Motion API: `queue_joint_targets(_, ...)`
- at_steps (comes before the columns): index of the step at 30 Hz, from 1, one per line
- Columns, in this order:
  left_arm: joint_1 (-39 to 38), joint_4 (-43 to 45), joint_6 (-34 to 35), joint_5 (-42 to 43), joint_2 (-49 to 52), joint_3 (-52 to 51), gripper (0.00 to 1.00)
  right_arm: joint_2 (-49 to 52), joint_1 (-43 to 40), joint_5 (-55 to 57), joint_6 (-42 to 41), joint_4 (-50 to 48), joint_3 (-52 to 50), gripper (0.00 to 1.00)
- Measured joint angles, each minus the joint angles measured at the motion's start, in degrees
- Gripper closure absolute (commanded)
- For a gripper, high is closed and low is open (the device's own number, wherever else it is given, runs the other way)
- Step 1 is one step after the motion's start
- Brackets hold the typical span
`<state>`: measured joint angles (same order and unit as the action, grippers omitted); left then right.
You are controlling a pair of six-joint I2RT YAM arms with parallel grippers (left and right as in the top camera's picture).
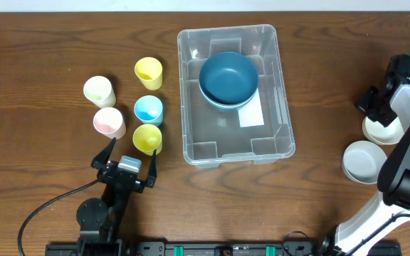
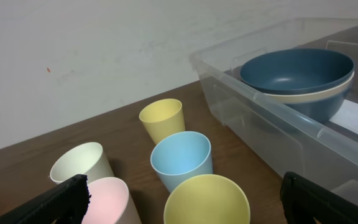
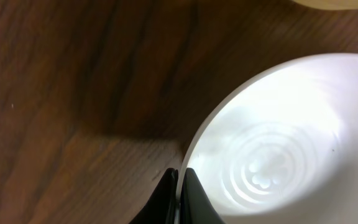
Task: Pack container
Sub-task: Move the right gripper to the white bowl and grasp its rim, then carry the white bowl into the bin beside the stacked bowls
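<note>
Container (image 1: 235, 153) on desk (image 1: 48, 43), 2 nested bowls (image 1: 228, 77) inside | right tool (image 3: 180, 186) clamped on white bowl (image 3: 278, 143) rim for lifting | left tool (image 1: 128, 158) spread wide facing cups (image 1: 147, 139)

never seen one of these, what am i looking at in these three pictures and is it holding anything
Two robot arms work at a wooden table. One picture looks down from above; the other two come from cameras on each arm's wrist. The left end effector is open and empty, near five cups: two yellow, one blue, one pink, one cream. The clear container in the middle holds a dark blue bowl stacked on a paler one. On the right, the right end effector has pinched shut on the rim of a white bowl; another bowl stands nearby.
</note>
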<state>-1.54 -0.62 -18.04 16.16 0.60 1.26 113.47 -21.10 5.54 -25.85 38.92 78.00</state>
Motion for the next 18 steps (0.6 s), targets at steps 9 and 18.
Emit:
queue_joint_targets(9,0.00,0.00,0.00,0.00,0.00,0.00,0.02,0.81,0.98,-14.64,5.60,19.98,23.71,0.99)
queue_joint_targets(18,0.00,0.00,0.00,0.02,0.00,0.00,0.02,0.63,20.26,-25.44,23.39,37.40,42.27,0.99)
